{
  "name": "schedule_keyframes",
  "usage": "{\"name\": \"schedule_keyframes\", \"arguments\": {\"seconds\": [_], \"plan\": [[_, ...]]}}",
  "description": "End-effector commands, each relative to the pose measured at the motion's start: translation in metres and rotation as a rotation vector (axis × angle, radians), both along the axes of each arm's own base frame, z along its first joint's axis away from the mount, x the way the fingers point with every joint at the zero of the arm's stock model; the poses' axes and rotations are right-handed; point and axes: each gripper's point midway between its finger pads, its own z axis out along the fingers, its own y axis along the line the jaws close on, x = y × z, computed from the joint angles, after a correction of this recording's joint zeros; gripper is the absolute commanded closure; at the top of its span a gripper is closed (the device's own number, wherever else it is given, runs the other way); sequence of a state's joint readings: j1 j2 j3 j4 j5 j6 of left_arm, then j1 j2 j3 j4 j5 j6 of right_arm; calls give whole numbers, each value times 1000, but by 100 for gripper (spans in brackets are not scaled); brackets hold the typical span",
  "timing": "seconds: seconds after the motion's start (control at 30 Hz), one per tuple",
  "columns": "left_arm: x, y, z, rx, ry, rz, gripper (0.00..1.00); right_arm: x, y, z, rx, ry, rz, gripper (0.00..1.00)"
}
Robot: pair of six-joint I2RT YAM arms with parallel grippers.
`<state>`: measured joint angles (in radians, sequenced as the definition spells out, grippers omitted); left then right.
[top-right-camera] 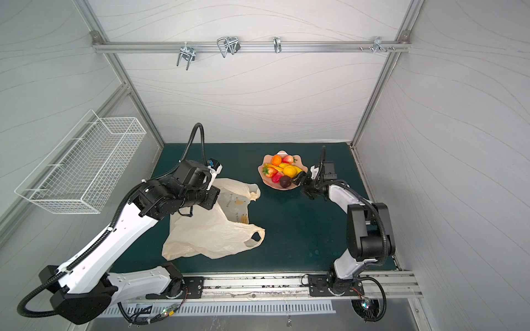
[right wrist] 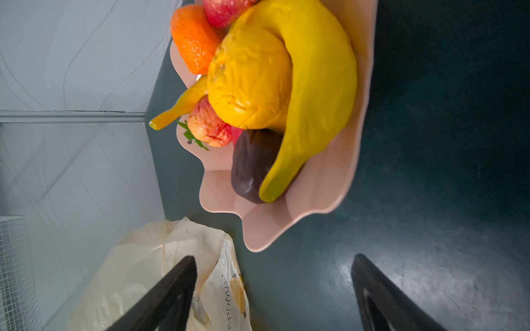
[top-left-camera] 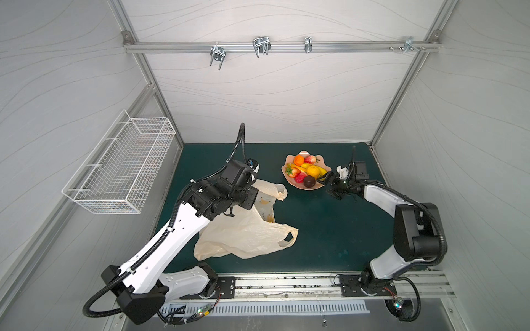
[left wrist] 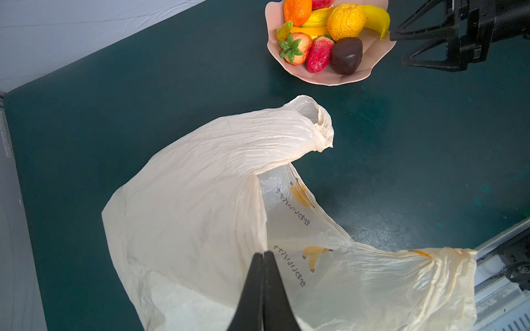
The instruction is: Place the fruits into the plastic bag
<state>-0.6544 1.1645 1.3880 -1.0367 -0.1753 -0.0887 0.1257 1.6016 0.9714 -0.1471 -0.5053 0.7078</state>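
A dark green table (top-left-camera: pixel 329 229) fills the floor of a grey-walled booth. A white wire basket (top-left-camera: pixel 120 169) hangs on the left wall and has no part in this job.

Your thin, crinkly cream-beige plastic bag (top-left-camera: pixel 243 232) lies on the left half of the table, with its two loop handles pointing toward the middle. The left jaws are pressed fully together on the upper layer of the bag's rim. In the left wrist view the film gathers in pleats right up to the tips. That pinch lifts the top layer off the bottom one, which is printed with small bananas, so the mouth gapes toward the fruit and gives you somewhere to drop things.

The fruits (top-left-camera: pixel 305 172) are all heaped in the pink scalloped bowl (left wrist: pixel 372 53) toward the back of the table, apart from the bag. There are two orange round ones (top-left-camera: pixel 298 160), yellow bananas (right wrist: pixel 315 100), red strawberries (top-left-camera: pixel 299 177) and a dark brown ball (top-left-camera: pixel 309 181) at the near rim. None shows inside the bag, so I judge the task is at its start.

The right jaws stand wide apart with nothing between them, just beside the bowl's right rim and aimed at the near end of the heap. You look to be lining up a first pick, and the banana's tip and the brown ball are closest. The pile is stacked loosely, so pulling a low fruit could roll the others out.
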Motion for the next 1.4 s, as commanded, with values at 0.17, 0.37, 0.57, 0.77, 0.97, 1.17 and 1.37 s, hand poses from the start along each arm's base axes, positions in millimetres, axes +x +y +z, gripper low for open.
{"name": "schedule_keyframes", "arguments": {"seconds": [0.17, 0.37, 0.57, 0.77, 0.97, 1.17, 1.37], "plan": [[4, -2, 11, -34, -31, 2, 100, 27, -16, 14, -46, -10, -52, 19], [4, -2, 12, -37, -35, 2, 100, 40, -16, 16, -45, 5, -63, 27], [5, -3, 12, -37, -35, 3, 100, 47, -9, 17, -14, 11, -59, 31], [6, -5, 13, -42, -34, -1, 100, 56, -4, 23, -94, -28, -10, 29], [6, -6, 11, -45, -27, -6, 100, 68, 11, 25, -247, -77, 78, 22], [6, -5, 13, -53, -35, -1, 100, 85, 22, 19, -439, -126, 162, 17], [4, -3, 15, -46, -38, -1, 100, 99, 25, 5, -602, -139, 217, 13]]}}
